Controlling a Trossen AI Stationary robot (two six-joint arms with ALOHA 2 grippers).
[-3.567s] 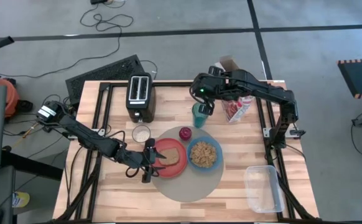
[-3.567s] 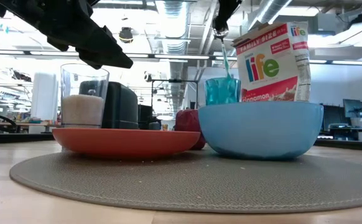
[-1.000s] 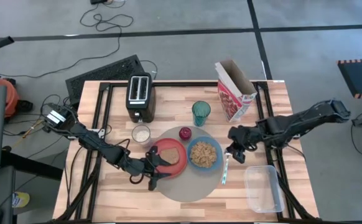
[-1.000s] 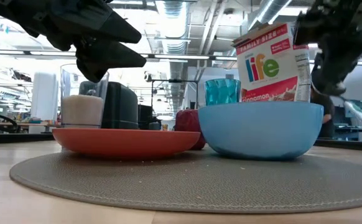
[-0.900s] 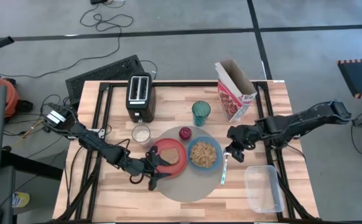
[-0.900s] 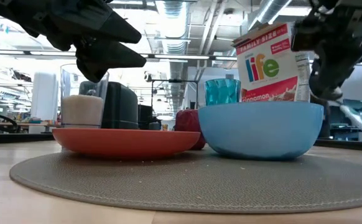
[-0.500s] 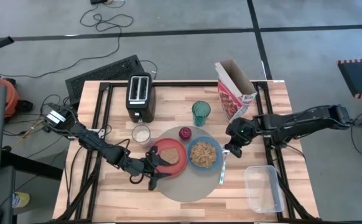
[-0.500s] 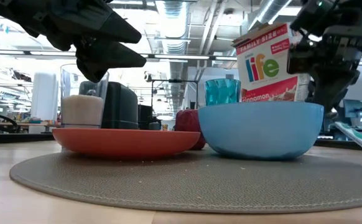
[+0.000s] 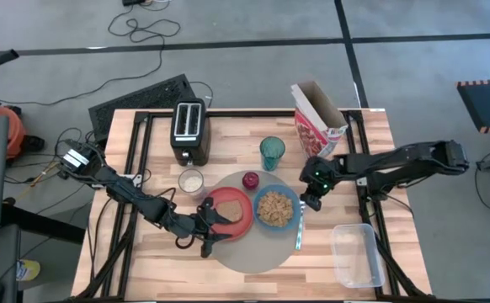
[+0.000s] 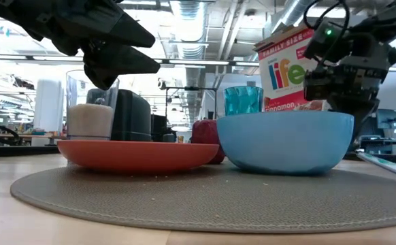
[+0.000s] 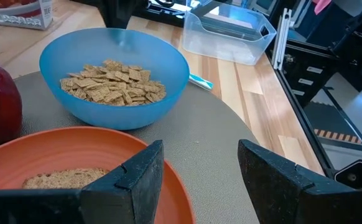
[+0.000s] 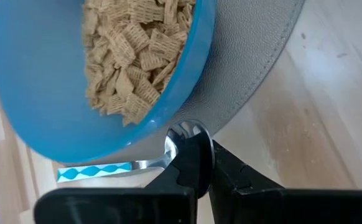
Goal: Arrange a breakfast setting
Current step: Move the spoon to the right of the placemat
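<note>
Wooden table (image 9: pixel 346 252), right hand (image 9: pixel 306 202) gripping spoon (image 9: pixel 299 231) beside blue bowl (image 9: pixel 275 209), left hand (image 9: pixel 205 227) open over plate (image 9: pixel 231 212)

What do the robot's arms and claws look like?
Both arms are dark, nearly black, built from jointed segments. The left arm has a white block near its shoulder, with loose wires beside it. The right arm shows a small green light by its wrist. Each ends in two blunt black fingers, like chunky tongs.

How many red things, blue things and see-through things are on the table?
Red: 3 — plate, small fruit, cereal box
Blue: 2 — bowl, teal tumbler
See-through: 2 — small glass, plastic tub
Total: 7
</note>
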